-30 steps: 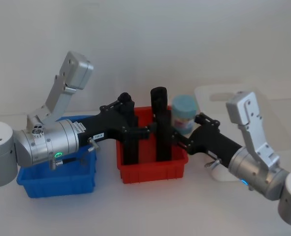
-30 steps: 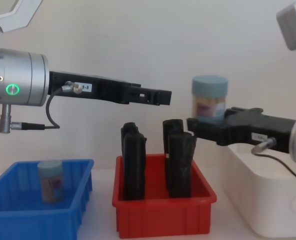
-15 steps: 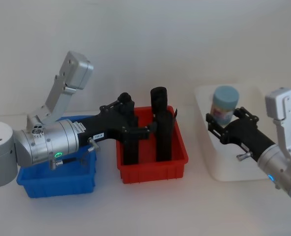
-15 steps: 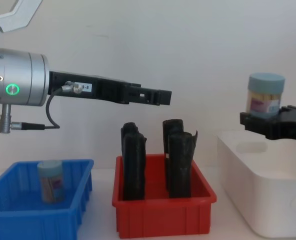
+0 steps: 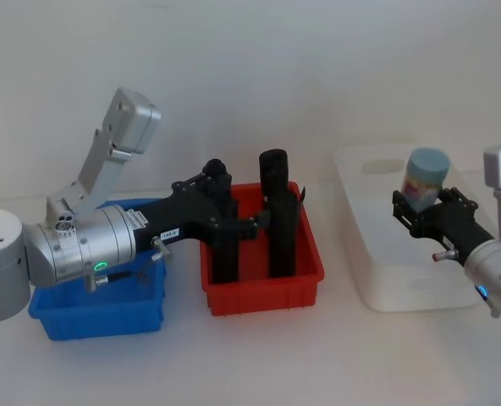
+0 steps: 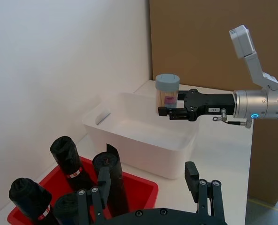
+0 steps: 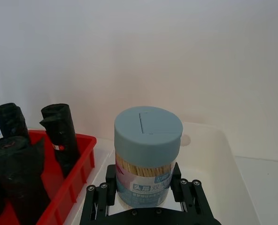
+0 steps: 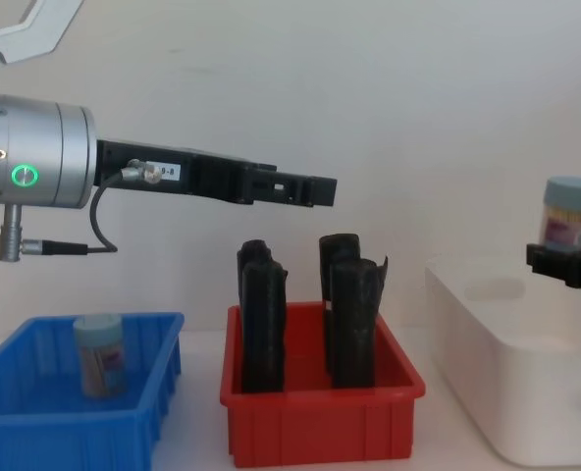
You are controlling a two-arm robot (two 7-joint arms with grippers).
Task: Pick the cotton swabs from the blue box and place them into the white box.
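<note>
**A Jar Held Over the White Box**

The right gripper (image 5: 423, 205) is at the right side of the head view. Its jaws are squeezed tight on a jar of cotton swabs (image 5: 426, 173). One finger sits on each side of the jar, low down by the label. The jar stands straight up with its pale blue lid on top. It hangs in the air over the white box (image 5: 362, 262), near that box's right end (in the left wrist view the jar is well above the box's rim).

The left gripper (image 8: 315, 189) reaches in from the left of the chest view. It hovers high over the red bin (image 8: 320, 427) in the middle of the frame. Its jaws are spread apart and hold nothing. Under it, black rolls (image 8: 354, 319) stand upright in the red bin.

A second jar (image 8: 101, 355) stands upright inside the blue box (image 8: 35, 432) at the lower left of the chest view.

The three boxes sit in a row on the table (image 5: 318, 355). The blue one is on the left, the red one is in the middle, and the white one is on the right.
</note>
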